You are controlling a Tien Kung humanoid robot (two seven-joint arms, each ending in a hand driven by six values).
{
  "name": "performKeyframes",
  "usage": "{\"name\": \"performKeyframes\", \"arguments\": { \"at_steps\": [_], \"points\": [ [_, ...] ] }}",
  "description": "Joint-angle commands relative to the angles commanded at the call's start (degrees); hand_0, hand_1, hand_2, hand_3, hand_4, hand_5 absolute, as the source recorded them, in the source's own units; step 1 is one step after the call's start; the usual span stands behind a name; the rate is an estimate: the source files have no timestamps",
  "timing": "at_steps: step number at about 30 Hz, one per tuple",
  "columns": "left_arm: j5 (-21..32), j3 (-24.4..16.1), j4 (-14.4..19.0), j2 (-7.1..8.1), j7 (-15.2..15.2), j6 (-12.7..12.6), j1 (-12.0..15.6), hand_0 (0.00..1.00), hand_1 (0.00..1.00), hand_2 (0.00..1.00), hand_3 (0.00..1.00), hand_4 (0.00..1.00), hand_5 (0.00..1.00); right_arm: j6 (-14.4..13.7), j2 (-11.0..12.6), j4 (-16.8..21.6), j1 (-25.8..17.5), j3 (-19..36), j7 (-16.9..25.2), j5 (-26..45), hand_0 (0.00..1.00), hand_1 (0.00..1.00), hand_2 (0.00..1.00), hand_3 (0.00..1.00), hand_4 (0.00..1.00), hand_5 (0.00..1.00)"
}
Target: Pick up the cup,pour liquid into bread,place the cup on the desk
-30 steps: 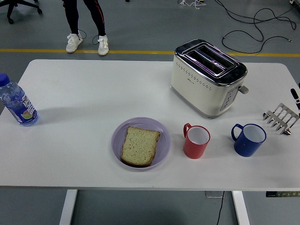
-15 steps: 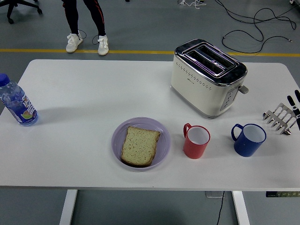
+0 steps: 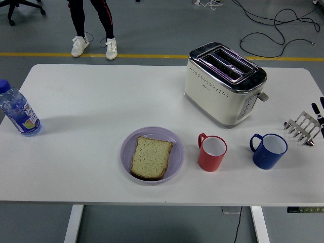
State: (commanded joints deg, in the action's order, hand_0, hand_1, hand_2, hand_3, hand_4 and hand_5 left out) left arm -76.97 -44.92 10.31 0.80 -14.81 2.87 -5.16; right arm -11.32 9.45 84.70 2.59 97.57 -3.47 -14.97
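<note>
Two black fingertips of the right hand (image 3: 319,112) show at the right edge of the frame, above the table; whether the hand is spread or curled cannot be told from so little. Just beside them stands a small silver metal toast rack (image 3: 302,127). Next inward, a dark blue cup with a white interior (image 3: 269,150), handle turned left, upright on the white table (image 3: 101,96). Left of it, apart, a red cup with white interior (image 3: 211,152) (handle also left). Further left, a square slice of bread (image 3: 151,157) lies on a round lilac plate (image 3: 174,144). Behind the cups sits a cream-and-chrome two-slot toaster (image 3: 224,83). A clear blue-capped plastic water bottle (image 3: 17,110) stands at the far left edge.
</note>
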Motion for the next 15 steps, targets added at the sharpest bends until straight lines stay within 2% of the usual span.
{"name": "performKeyframes", "arguments": {
  "at_steps": [15],
  "points": [
    [-0.3,-0.1,0.0,-0.01,-0.1,0.0,-0.1,0.655,0.69,0.71,0.595,0.309,0.892,0.8,-0.1,0.0,0.1,0.1,0.4,1.5,0.689,0.63,0.652,0.621,0.651,0.249]
  ]
}}
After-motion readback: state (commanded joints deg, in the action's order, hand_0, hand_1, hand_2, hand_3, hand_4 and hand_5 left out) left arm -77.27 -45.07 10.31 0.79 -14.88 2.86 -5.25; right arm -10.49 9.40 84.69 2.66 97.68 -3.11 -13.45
